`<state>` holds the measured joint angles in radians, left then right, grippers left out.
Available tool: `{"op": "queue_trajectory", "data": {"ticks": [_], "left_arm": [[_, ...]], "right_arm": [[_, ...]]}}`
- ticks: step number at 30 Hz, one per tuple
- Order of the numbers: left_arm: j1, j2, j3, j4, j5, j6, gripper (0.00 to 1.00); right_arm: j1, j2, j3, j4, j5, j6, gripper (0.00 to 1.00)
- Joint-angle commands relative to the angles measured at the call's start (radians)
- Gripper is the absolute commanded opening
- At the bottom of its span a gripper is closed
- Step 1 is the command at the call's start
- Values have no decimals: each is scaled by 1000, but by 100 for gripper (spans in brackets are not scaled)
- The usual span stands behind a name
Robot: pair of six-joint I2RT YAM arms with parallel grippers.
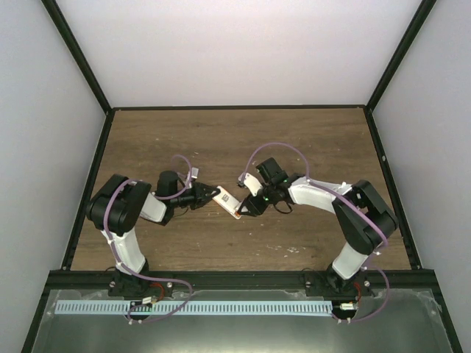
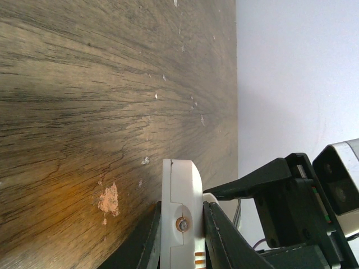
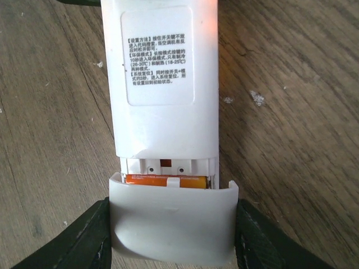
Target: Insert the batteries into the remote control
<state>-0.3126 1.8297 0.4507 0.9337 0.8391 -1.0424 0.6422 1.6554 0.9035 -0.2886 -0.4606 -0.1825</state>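
This has the look of a robotics lab's test cell rather than a home or an office. A wood-grain table [image 1: 221, 140] is boxed in by plain white panels [image 1: 235, 44] held in a black frame [image 1: 76, 51]. Two robot arms, the left arm [image 1: 121, 213] and the right arm [image 1: 353, 213], are bolted along its near edge trailing purple cables [image 1: 278, 145], and a slotted white cable duct [image 1: 221, 307] runs across a sheet-metal tray [image 1: 243, 334] beside their bases.

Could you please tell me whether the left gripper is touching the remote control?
Touching. The left wrist view shows the left gripper closed on the remote control, with a finger pressed against each of its sides and no gap.
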Motion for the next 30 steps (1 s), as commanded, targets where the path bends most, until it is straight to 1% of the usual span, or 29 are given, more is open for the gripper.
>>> {"op": "queue_trajectory", "data": {"ticks": [1, 14, 22, 30], "left_arm": [[3, 17, -1, -16, -25, 38, 0], [3, 17, 3, -29, -26, 44, 0], [3, 14, 5, -31, -27, 44, 0], [3, 14, 7, -34, -28, 45, 0]], "right_arm": [[22, 26, 44, 18, -6, 10, 47], [36, 66, 56, 41, 37, 35, 48], [50, 78, 70, 34, 9, 31, 48], [59, 82, 57, 3, 16, 19, 48]]}}
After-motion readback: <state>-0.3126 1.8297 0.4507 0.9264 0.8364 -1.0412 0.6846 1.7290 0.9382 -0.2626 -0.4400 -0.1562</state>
